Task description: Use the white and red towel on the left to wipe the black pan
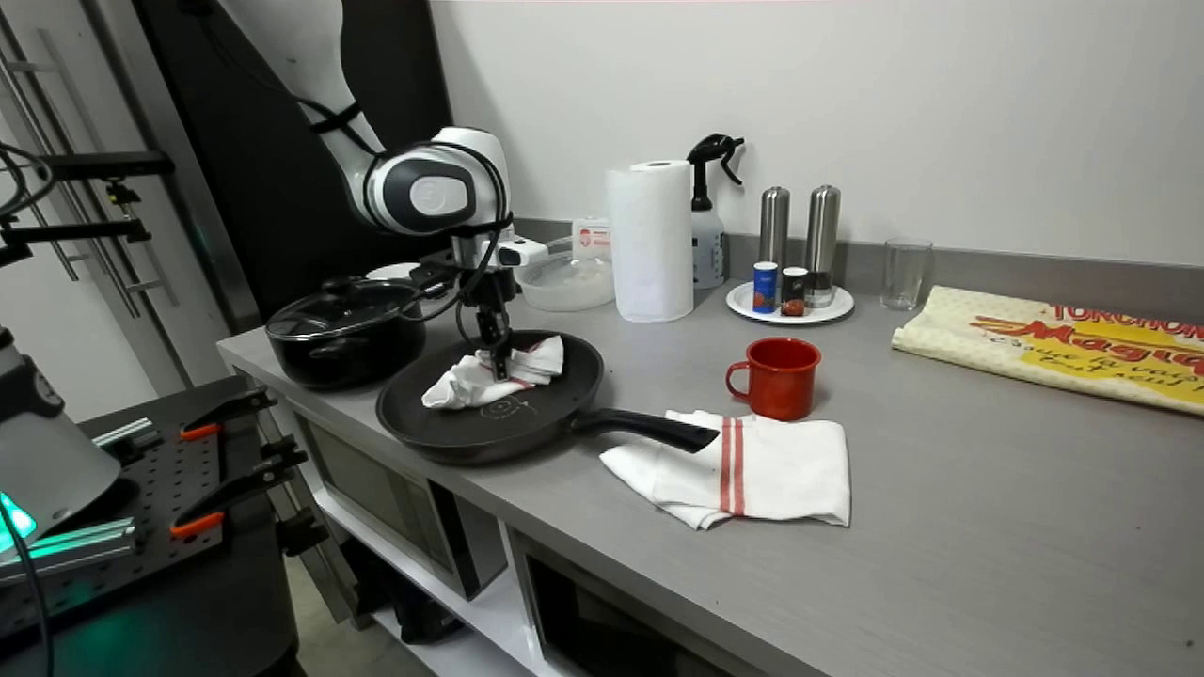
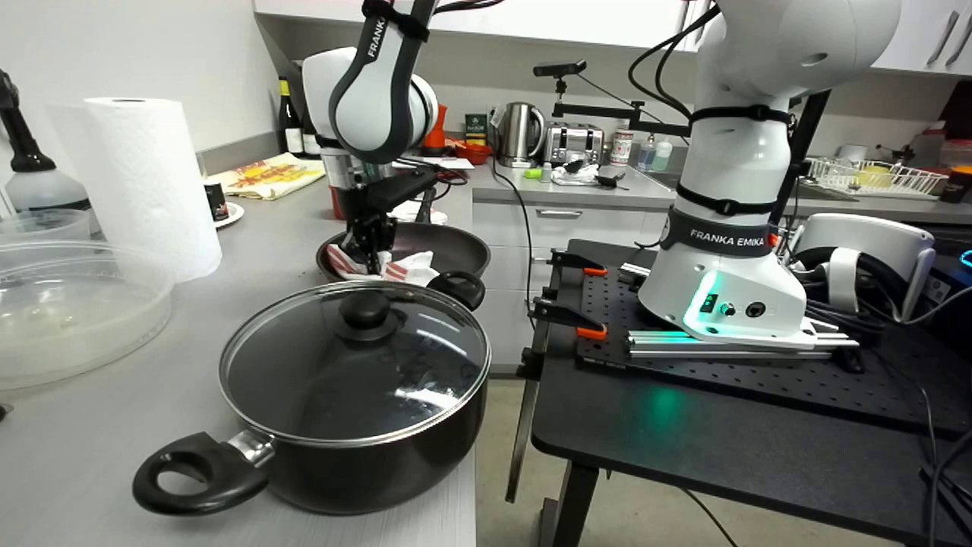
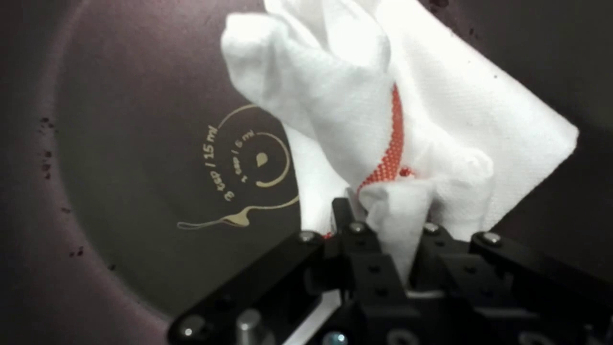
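Observation:
The black pan (image 1: 470,434) sits on the counter with its handle toward the mug; in the wrist view its dark floor (image 3: 139,187) shows with printed markings and some reddish spots. A crumpled white and red towel (image 1: 460,384) lies inside the pan. My gripper (image 1: 496,369) points down into the pan, its fingers shut on this towel. In the wrist view the towel (image 3: 325,91) bunches up between the fingers (image 3: 383,225). The right fingertip is hidden by cloth. It also shows in an exterior view (image 2: 414,267). A second white towel with red stripes (image 1: 781,470) lies folded partly under the pan handle.
A black lidded pot (image 1: 343,329) stands close beside the pan. A red mug (image 1: 783,378) stands behind the folded towel. A paper towel roll (image 1: 652,243), a spray bottle (image 1: 707,246), a plastic container (image 1: 567,282) and a plate with shakers (image 1: 741,303) stand along the wall.

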Robot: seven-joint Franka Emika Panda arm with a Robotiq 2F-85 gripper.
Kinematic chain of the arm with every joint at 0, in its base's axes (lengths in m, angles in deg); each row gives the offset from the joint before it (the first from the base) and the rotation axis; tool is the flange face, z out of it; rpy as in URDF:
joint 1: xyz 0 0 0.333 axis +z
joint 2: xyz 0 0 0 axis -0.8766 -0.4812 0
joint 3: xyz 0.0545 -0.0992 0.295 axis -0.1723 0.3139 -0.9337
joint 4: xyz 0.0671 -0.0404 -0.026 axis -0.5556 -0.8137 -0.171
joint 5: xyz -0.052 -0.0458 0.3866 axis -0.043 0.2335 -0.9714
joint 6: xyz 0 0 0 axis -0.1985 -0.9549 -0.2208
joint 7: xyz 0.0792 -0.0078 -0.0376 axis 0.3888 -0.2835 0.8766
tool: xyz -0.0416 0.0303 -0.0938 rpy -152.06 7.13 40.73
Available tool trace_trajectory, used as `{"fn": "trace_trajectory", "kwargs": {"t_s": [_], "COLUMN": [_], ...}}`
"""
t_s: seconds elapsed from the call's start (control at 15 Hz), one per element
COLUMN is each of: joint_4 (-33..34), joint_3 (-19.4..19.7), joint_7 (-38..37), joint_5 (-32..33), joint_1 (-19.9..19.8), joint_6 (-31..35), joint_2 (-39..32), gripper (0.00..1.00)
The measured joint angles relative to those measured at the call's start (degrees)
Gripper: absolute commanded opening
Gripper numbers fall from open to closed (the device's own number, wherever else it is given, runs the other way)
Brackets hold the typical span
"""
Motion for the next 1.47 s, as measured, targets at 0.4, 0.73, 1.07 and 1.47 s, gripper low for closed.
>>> {"fn": "trace_trajectory", "kwargs": {"t_s": [0.4, 0.73, 1.07, 1.47], "joint_4": [-2.7, -3.7, -3.3, -2.4], "joint_3": [1.2, 1.9, 1.7, -2.1], "joint_7": [-0.1, -0.1, 0.0, 1.8], "joint_5": [-1.0, -1.0, -0.5, -0.5], "joint_1": [-2.8, -2.7, -0.3, 2.5], "joint_6": [2.0, 3.0, 2.7, 2.3], "joint_2": [1.2, 1.6, 1.4, 1.0], "gripper": [0.04, 0.04, 0.04, 0.04]}}
